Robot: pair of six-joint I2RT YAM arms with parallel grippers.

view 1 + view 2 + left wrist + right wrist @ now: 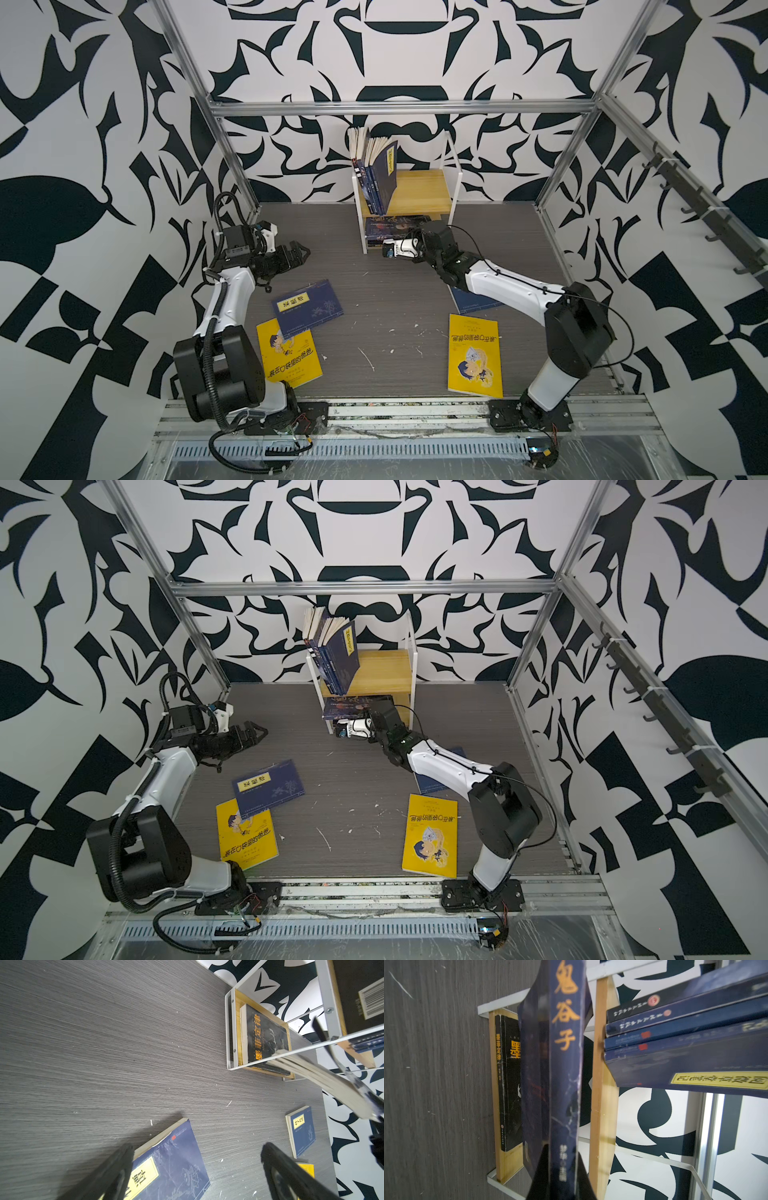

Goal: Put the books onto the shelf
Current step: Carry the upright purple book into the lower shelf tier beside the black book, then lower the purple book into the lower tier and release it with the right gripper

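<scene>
Your right gripper (560, 1172) pinches a navy paperback (564, 1084) at the shelf (424, 193), lower tier; slide it in. Left gripper (298, 252) hangs spread.

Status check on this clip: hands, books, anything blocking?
Left hand open, empty, aimed at a navy book on the table. Right hand shut on a dark blue book, at the shelf lower level. Black book lies flat there.
</scene>
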